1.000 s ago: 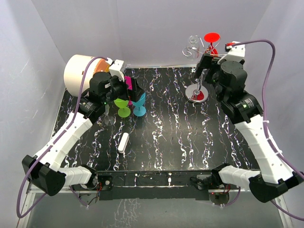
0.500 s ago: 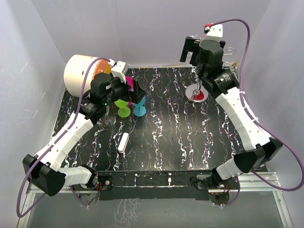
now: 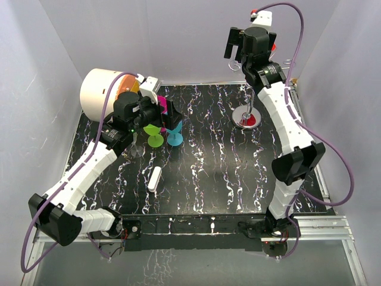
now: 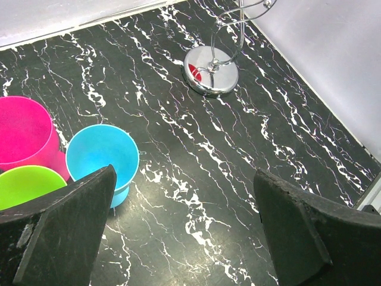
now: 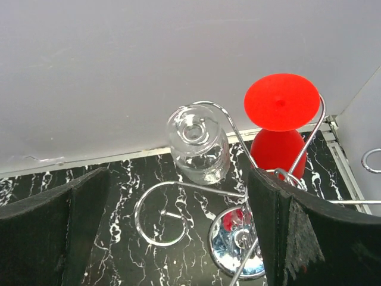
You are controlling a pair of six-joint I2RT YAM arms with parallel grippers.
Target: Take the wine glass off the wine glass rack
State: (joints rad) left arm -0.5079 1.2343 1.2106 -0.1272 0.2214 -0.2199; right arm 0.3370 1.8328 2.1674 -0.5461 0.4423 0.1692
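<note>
The wine glass rack (image 5: 238,241) is a silver wire stand with a round shiny base (image 3: 247,118) at the back right of the table. In the right wrist view, a clear wine glass (image 5: 198,143) and a red wine glass (image 5: 280,116) hang upside down from its curled arms. My right gripper (image 5: 172,238) is open, high above the rack and looking down on it, with nothing between its fingers. From above, the raised right gripper (image 3: 235,50) hides the clear glass and most of the red one. My left gripper (image 4: 184,238) is open and empty over the table, next to a blue cup (image 4: 102,156).
A pink cup (image 4: 24,134) and a green cup (image 4: 27,186) stand beside the blue one. A cream drum (image 3: 98,89) lies at the back left. A small white object (image 3: 155,179) lies on the black marbled table (image 3: 208,173). White walls close in the back and sides.
My right arm has swung back, staying at about the same height. The left arm has not moved.
</note>
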